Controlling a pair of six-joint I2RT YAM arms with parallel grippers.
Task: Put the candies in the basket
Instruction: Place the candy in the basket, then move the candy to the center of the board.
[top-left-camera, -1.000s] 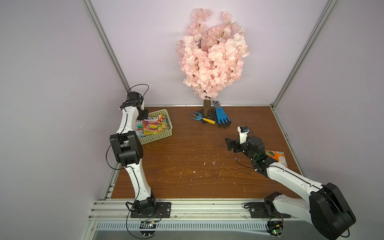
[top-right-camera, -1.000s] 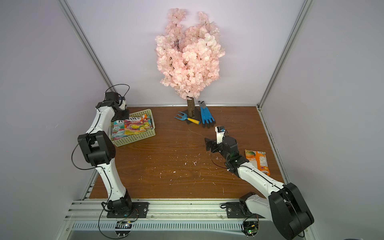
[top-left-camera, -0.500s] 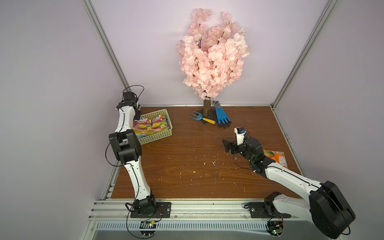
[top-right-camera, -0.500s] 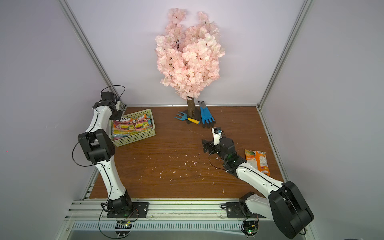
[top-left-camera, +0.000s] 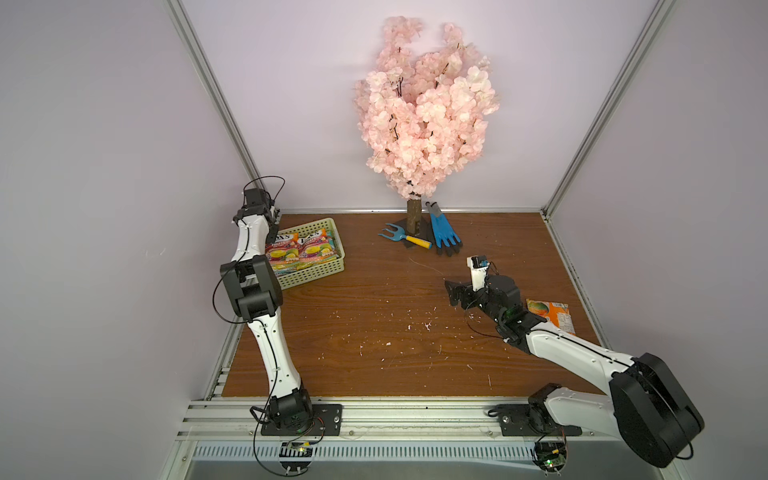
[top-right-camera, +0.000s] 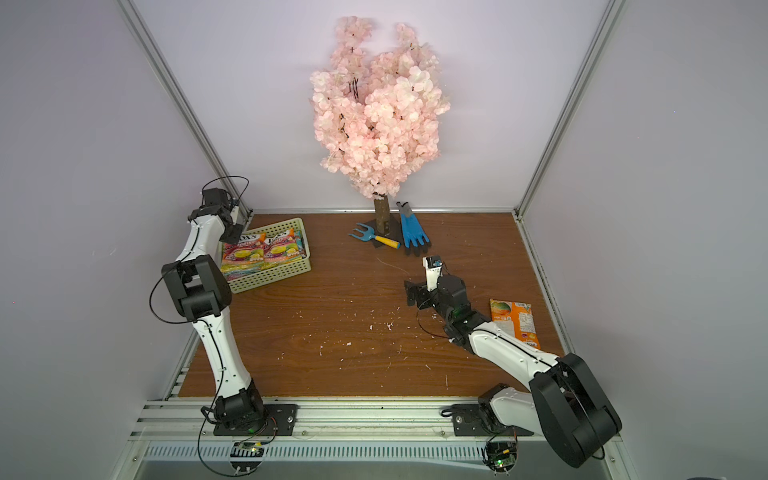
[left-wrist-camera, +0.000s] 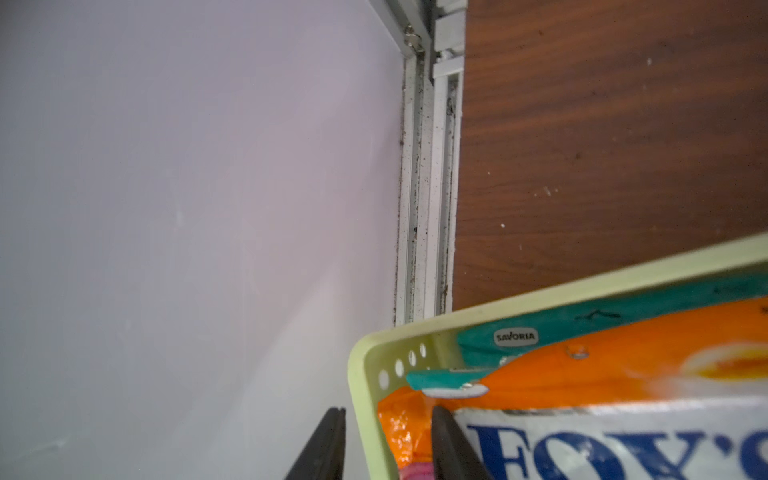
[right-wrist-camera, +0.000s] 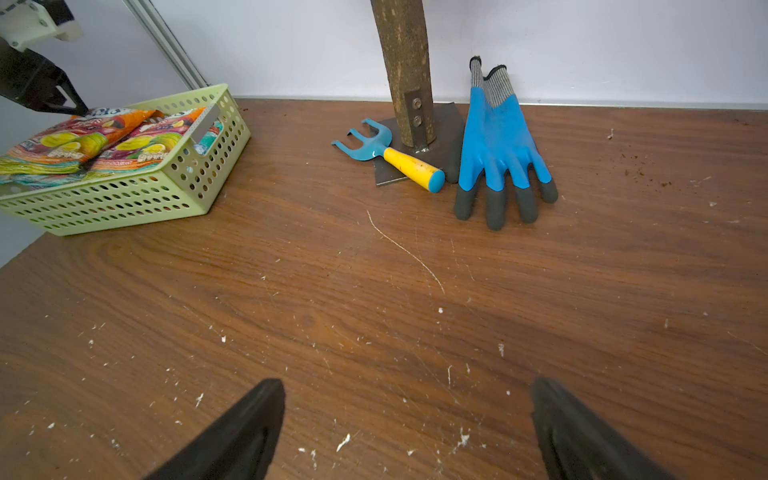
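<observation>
The pale green basket (top-left-camera: 316, 276) (top-right-camera: 274, 278) (right-wrist-camera: 124, 199) stands at the back left, piled with candies (top-left-camera: 299, 249) (top-right-camera: 262, 251) (right-wrist-camera: 62, 145). My left gripper (top-left-camera: 273, 229) (top-right-camera: 232, 233) (left-wrist-camera: 388, 419) hangs at the basket's back-left corner. Its jaws are open, standing either side of the basket rim (left-wrist-camera: 540, 291), one finger (left-wrist-camera: 451, 444) against an orange bag (left-wrist-camera: 602, 365). One more orange candy bag (top-left-camera: 550, 313) (top-right-camera: 515, 320) lies on the table at the right. My right gripper (top-left-camera: 453, 291) (top-right-camera: 411, 293) (right-wrist-camera: 407, 399) is open over bare wood, left of that bag.
A pink blossom tree (top-left-camera: 424, 116) stands at the back middle on a dark base. A blue hand rake (top-left-camera: 405, 237) (right-wrist-camera: 390, 153) and a pair of blue gloves (top-left-camera: 444, 232) (right-wrist-camera: 498, 145) lie beside its trunk. White crumbs dot the table. Walls close in on the left, back and right.
My left gripper has drawn back from over the basket to its back-left corner and its jaws have parted; the top bags now lie flat. The right gripper has shifted slightly left.
</observation>
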